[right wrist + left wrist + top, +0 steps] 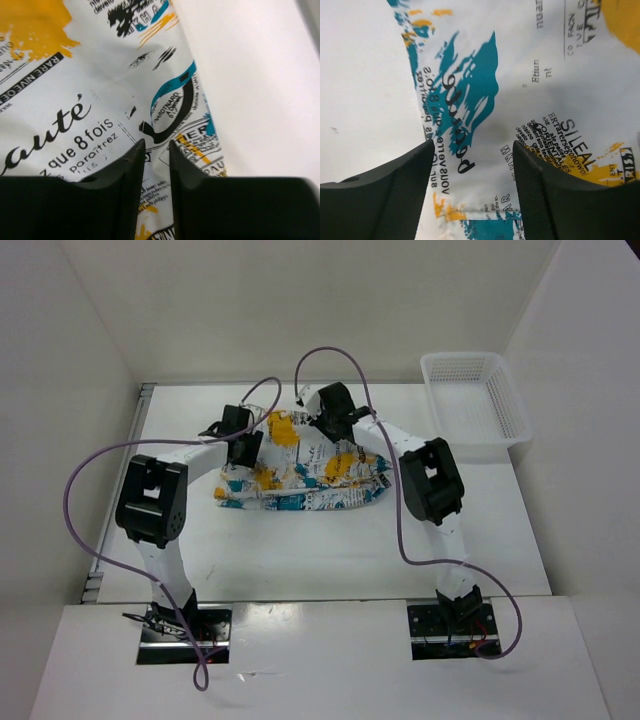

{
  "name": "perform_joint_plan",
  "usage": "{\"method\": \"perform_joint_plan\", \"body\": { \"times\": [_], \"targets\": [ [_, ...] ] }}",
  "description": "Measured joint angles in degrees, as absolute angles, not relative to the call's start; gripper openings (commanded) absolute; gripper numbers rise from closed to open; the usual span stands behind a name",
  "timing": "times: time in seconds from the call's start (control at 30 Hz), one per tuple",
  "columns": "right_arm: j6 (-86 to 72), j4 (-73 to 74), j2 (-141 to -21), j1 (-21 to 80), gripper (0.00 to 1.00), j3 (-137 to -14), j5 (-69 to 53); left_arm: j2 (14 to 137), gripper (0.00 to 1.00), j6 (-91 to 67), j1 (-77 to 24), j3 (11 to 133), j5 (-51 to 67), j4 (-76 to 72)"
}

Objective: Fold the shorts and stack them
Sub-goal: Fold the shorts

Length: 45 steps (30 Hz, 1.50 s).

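Hovering over the shorts (pixel 310 480) lying spread on the surface (pixel 300 555), likely to start a fold, you are holding the left end effector (pixel 472 150) apart while the right end effector (pixel 156 150) is sitting nearly together, its grip on cloth unclear.

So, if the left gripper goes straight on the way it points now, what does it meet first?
Most likely the shorts: the left gripper points down at the printed fabric, near its edge beside the white table. How far above it hangs is unclear.
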State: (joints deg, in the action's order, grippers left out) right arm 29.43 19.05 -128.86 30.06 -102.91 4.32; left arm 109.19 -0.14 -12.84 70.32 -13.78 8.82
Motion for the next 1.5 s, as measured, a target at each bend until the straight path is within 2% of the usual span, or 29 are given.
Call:
{"method": "perform_joint_plan", "body": {
  "times": [0.1, 0.17, 0.37, 0.5, 0.63, 0.83, 1.0, 1.27, 1.33, 1.43, 1.47, 1.5],
  "targets": [
    [28.1, 19.4, -126.3, 30.1, 0.42, -103.0, 3.3, 107.7, 0.73, -0.2, -12.8, 72.1, -13.6, 11.2],
    [28.5, 19.9, -123.0, 30.0, 0.44, -101.4, 1.6, 105.4, 0.73, -0.2, -12.8, 72.4, -13.5, 13.1],
    [36.1, 24.3, -105.7, 29.6, 0.49, -87.1, -3.6, 94.0, 0.69, -0.2, -12.8, 69.1, -8.8, 22.4],
    [41.1, 27.4, -98.8, 29.6, 0.51, -78.5, -4.7, 90.9, 0.69, -0.2, -12.9, 61.9, -7.4, 26.5],
    [44.6, 29.7, -98.1, 29.3, 0.51, -73.3, -4.2, 91.2, 0.69, -0.2, -12.6, 56.0, -9.1, 27.9],
    [47.8, 31.1, -98.1, 28.3, 0.51, -70.3, -3.3, 91.2, 0.65, -0.2, -6.5, 56.0, -9.8, 25.6],
    [49.9, 30.9, -98.1, 28.2, 0.51, -68.0, -2.1, 91.2, 0.65, -0.2, -1.3, 56.7, -4.9, 25.9],
    [51.2, 29.0, -98.1, 27.9, 0.51, -66.2, 1.8, 92.2, 0.65, -0.2, -0.8, 56.8, 3.7, 27.2],
    [51.4, 27.9, -98.1, 27.9, 0.48, -66.2, 2.9, 93.0, 0.65, -0.2, -0.5, 57.6, 5.2, 27.7],
    [51.8, 26.3, -98.1, 27.8, 0.43, -66.1, 4.2, 94.1, 0.60, -0.2, 0.1, 59.0, 7.3, 27.6],
    [52.0, 26.0, -98.1, 27.8, 0.33, -66.0, 4.4, 94.3, 0.49, -0.2, 0.2, 59.2, 7.9, 27.4],
    [52.0, 25.8, -98.1, 27.8, 0.33, -66.0, 4.8, 94.6, 0.42, -0.2, 0.3, 59.3, 8.3, 27.4]
  ]
}}
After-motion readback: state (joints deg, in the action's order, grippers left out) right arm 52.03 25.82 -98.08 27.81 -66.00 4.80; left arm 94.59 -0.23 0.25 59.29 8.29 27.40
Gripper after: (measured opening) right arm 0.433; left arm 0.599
